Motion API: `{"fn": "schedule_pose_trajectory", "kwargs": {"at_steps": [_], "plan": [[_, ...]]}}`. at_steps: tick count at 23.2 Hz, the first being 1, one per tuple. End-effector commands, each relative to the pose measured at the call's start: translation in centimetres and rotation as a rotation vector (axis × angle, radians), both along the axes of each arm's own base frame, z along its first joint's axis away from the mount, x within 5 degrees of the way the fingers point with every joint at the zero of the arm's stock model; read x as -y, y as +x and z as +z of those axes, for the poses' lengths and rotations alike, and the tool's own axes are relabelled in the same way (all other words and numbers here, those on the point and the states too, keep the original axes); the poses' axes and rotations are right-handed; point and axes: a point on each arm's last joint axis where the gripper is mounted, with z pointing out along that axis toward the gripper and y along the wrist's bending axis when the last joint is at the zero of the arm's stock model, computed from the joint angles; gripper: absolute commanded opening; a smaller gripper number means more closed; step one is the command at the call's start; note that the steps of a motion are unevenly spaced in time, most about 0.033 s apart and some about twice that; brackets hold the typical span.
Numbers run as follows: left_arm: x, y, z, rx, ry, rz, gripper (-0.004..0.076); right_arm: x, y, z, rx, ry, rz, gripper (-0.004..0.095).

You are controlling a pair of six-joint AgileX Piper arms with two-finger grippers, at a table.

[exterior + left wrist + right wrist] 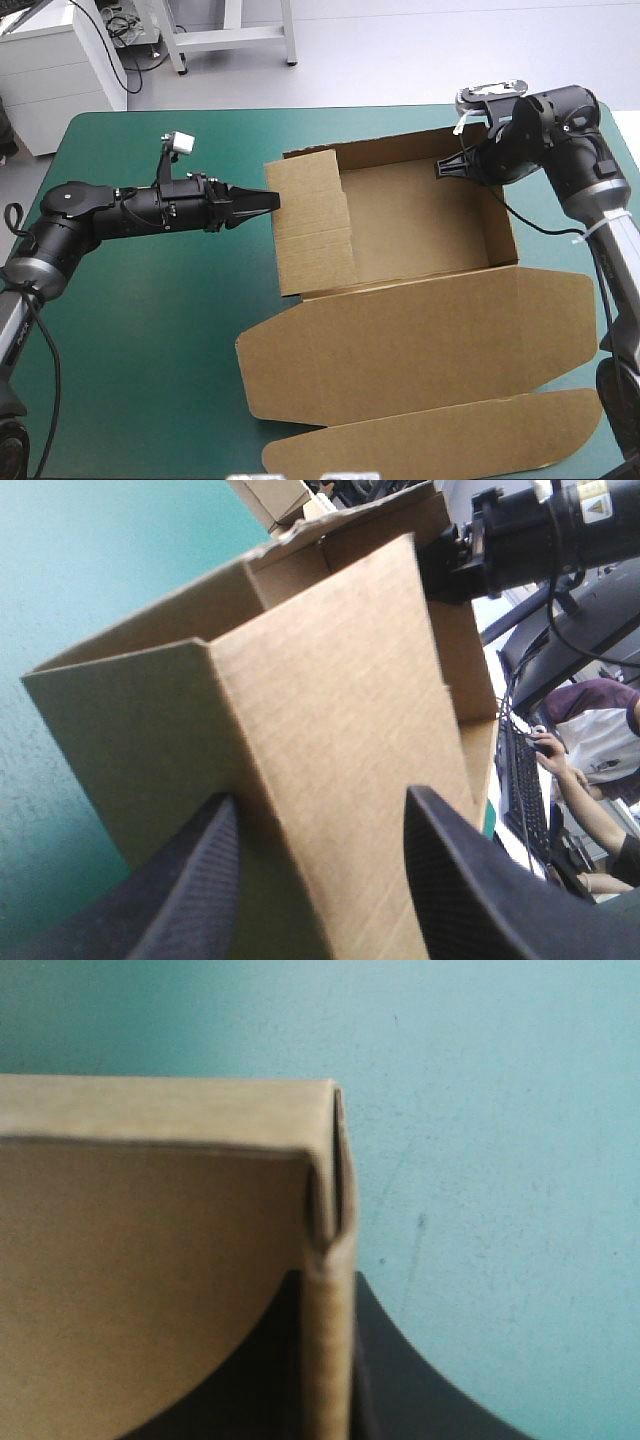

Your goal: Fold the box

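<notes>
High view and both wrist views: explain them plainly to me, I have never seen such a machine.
Two robot arms work at a table with a teal-green cover. The high view looks down from above; each wrist view looks along one arm's gripper. On the table lies a brown cardboard box, an open tray with its lid flat. The left gripper, black fingers apart, is at the tray's left flap. The right gripper is shut on a wall at the far right corner.
</notes>
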Motion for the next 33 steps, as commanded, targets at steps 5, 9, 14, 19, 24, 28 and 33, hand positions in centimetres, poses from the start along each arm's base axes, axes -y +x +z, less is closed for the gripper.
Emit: {"fn": "schedule_pose_trajectory", "kwargs": {"at_steps": [5,9,14,19,24,28,33], "plan": [[0.3,-0.5,1.5,-0.076,0.075,0.097,0.0355,-0.1,-0.7,2.2,0.089,0.079,-0.006,-0.0017],[1.8,-0.4,1.2,-0.105,0.119,0.15,0.0347,-0.9,-0.8,2.3,0.101,0.109,0.0,-0.0015],[4.2,-0.7,1.6,-0.078,0.177,0.189,0.0346,-3.0,-1.1,2.5,0.143,0.114,0.016,-0.0014],[4.9,-0.9,2.3,-0.101,0.379,0.326,0.0327,-5.0,-1.7,2.7,0.153,0.163,0.026,-0.0014],[5.6,-0.8,0.9,-0.096,0.566,0.329,0.0333,-6.3,-2.1,2.8,0.168,0.183,0.059,-0.0014],[6.9,-0.3,-0.8,-0.178,0.559,0.236,0.041,-6.3,-2.2,2.7,0.147,0.179,0.061,-0.0014],[7.8,1.3,-1.9,-0.219,0.476,0.278,0.0223,-6.6,-2.3,2.6,0.13,0.199,0.065,-0.0014]]}}
